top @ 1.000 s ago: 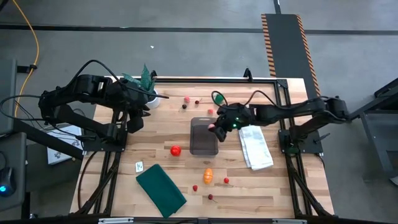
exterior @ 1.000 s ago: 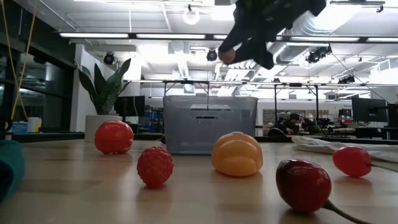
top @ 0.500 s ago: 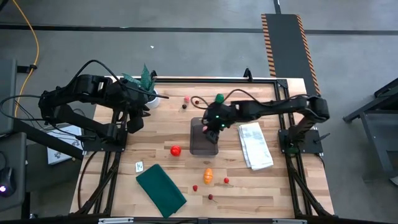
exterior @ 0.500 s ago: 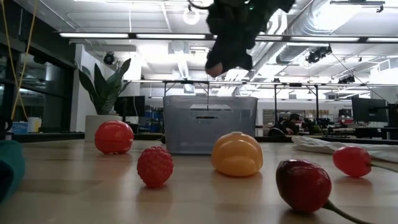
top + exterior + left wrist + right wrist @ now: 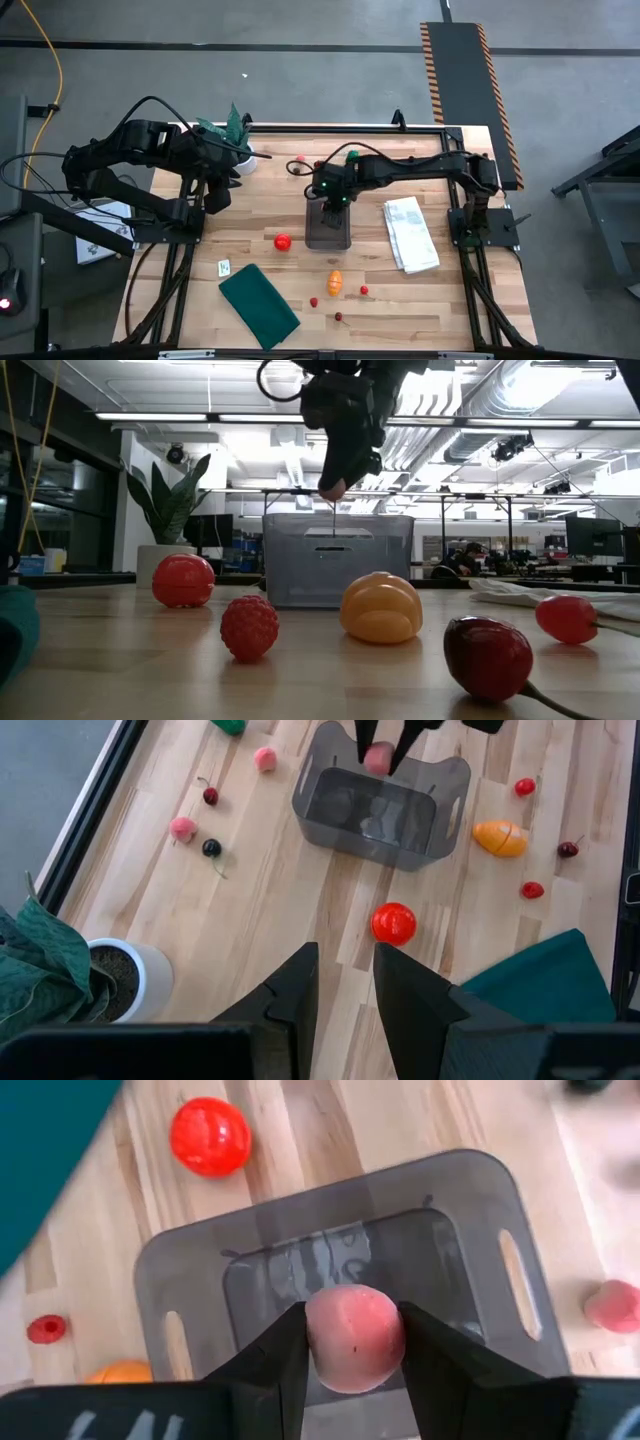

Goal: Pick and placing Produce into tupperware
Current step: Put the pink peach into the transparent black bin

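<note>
Readable text: none can be made out in any view.
Right wrist view: pale marks run along the dark bar at the near edge, cut off and too blurred to read as letters or numbers.
High view: a small white card (image 5: 224, 267) lies on the table (image 5: 260, 210); whatever is printed on it is too small to read.
Floor strip: an orange and black striped strip (image 5: 460, 70) lies on the floor beyond the table; it carries a pattern only, no words.
</note>
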`<state>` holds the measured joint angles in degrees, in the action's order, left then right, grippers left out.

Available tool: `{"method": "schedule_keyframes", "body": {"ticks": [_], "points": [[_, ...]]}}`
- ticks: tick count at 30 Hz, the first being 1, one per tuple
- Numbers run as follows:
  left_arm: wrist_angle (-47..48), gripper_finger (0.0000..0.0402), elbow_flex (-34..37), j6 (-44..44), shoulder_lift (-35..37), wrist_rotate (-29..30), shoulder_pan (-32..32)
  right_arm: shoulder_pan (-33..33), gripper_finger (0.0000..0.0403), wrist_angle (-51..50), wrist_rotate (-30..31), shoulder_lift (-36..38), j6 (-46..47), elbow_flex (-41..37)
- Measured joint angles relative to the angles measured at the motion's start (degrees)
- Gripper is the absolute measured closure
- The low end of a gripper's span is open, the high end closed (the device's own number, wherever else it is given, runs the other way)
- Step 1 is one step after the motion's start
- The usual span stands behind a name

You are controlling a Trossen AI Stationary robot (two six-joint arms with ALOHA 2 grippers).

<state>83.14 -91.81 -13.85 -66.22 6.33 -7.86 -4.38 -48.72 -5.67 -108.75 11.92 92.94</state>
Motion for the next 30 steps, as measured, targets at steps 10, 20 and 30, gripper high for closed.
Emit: {"method": "schedule_keyframes", "body": {"ticks": [10,20,30], "points": [[1.13,0.0311,0.00,0.05,0.00,0.02,-0.02,-1.01,0.0288,-1.90,-1.10,-0.22,0.50,0.53],[1.09,0.0311,0.00,0.05,0.00,0.05,0.00,-1.15,0.0288,-2.06,-0.63,-0.22,-0.38,0.53],[1.03,0.0311,0.00,-0.06,0.00,0.06,0.00,-2.14,0.0288,-1.91,0.05,-0.22,-1.99,0.51]]}}
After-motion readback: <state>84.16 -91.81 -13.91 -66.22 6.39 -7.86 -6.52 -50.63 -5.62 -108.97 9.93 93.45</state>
